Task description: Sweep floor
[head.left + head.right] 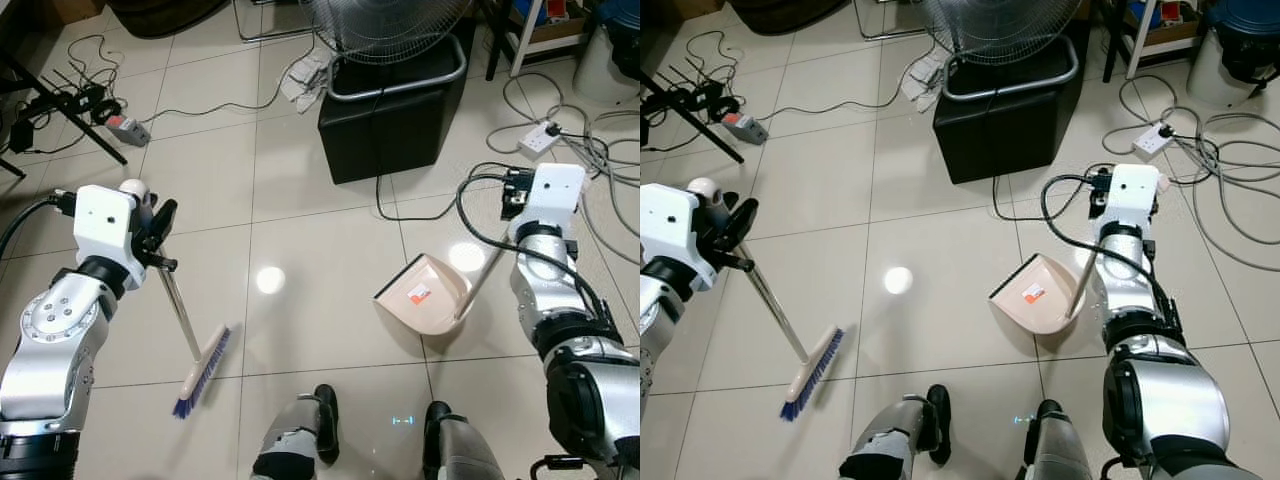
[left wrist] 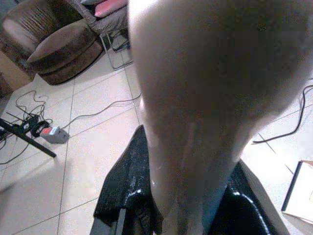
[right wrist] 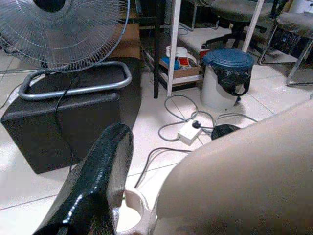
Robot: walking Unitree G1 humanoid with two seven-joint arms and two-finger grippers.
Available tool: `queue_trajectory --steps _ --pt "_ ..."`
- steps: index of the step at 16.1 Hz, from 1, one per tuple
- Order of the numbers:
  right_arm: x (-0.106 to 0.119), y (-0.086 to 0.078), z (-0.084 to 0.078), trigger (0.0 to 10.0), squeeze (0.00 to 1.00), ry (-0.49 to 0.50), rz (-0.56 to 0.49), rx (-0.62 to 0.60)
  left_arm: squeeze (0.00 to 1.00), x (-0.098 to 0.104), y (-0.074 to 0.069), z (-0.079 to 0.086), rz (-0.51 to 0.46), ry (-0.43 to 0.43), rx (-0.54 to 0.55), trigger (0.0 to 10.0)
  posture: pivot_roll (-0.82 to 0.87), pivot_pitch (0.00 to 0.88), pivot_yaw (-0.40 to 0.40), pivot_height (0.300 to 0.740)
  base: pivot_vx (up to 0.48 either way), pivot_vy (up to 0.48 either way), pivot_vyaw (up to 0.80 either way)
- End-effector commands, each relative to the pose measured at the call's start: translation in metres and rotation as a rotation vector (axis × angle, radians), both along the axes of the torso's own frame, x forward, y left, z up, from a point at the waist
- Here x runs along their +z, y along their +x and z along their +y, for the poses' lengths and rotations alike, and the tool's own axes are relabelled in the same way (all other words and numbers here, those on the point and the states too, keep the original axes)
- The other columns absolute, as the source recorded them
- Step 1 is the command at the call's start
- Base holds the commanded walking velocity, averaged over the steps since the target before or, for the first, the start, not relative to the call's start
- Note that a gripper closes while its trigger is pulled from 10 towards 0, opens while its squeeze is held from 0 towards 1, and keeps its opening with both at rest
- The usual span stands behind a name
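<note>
My left gripper (image 1: pixel 158 240) is shut on the silver handle of a broom (image 1: pixel 185 320). The broom slants down to a beige head with blue bristles (image 1: pixel 203 372) resting on the tiled floor at my front left. My right gripper (image 1: pixel 512 205) is shut on the beige handle of a dustpan (image 1: pixel 422 293), whose pan lies on the floor at my front right with its mouth turned toward the broom. In the left wrist view the broom handle (image 2: pixel 195 127) sits between the black fingers (image 2: pixel 124 191). The right wrist view has the dustpan handle (image 3: pixel 244 181) beside one black finger (image 3: pixel 95 181).
A black box (image 1: pixel 392 112) with a standing fan (image 1: pixel 385 25) on it is straight ahead. Cables and a power strip (image 1: pixel 543 137) lie at the right, another strip (image 1: pixel 125 128) and stand legs at the left. A blue-lidded bin (image 3: pixel 227 78) stands far right. My feet (image 1: pixel 315 420) are below.
</note>
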State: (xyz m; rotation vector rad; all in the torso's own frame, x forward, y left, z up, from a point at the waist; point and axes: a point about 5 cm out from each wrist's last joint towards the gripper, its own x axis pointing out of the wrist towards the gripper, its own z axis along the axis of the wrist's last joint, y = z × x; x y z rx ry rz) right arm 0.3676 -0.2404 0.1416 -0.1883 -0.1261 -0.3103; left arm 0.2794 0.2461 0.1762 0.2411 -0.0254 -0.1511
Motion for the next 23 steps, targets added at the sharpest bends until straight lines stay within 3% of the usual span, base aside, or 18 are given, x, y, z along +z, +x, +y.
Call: queue_trajectory --steps 1,3,4,5,7,8,12,18,23 --pt "-0.014 -0.004 0.006 10.0 0.0 0.02 0.041 0.019 0.0 0.007 -0.004 0.01 -0.02 0.029 0.036 10.0 0.27 0.269 0.237 0.74 0.0 0.0 0.0" --pt "-0.015 -0.004 0.008 10.0 0.0 0.028 0.038 0.022 0.0 0.008 -0.004 0.01 -0.021 0.028 0.036 10.0 0.26 0.267 0.237 0.74 0.0 0.0 0.0" --pt "-0.015 -0.004 0.008 8.0 0.0 0.034 0.035 0.023 0.0 0.008 -0.003 0.01 -0.021 0.026 0.037 10.0 0.26 0.266 0.237 0.74 0.0 0.0 0.0" --pt "-0.015 -0.004 0.011 7.1 0.0 0.034 0.029 0.025 0.0 0.008 -0.003 0.01 -0.021 0.023 0.036 10.0 0.26 0.266 0.237 0.74 0.0 0.0 0.0" --pt "-0.017 -0.005 0.014 8.0 0.0 0.032 0.02 0.021 0.0 0.008 -0.002 0.009 -0.022 0.013 0.037 10.0 0.26 0.267 0.236 0.74 0.0 0.0 0.0" --pt "-0.018 -0.006 0.017 9.9 0.0 0.024 0.011 0.011 0.0 0.008 -0.002 0.007 -0.024 0.004 0.033 10.0 0.26 0.268 0.238 0.74 0.0 0.0 0.0" --pt "-0.024 -0.009 0.022 10.0 0.0 0.025 0.015 -0.016 0.0 0.007 -0.003 0.004 -0.024 -0.011 0.026 10.0 0.26 0.266 0.239 0.74 0.0 0.0 0.0" --pt "-0.027 -0.014 0.026 10.0 0.0 -0.053 -0.014 -0.127 0.0 0.005 -0.002 0.001 -0.024 -0.046 0.033 10.0 0.23 0.252 0.234 0.74 0.0 0.0 0.0" --pt "-0.035 -0.016 0.036 10.0 0.0 -0.003 0.005 -0.141 0.0 0.005 -0.001 0.002 -0.023 -0.038 0.037 10.0 0.23 0.234 0.236 0.74 0.0 0.0 0.0"
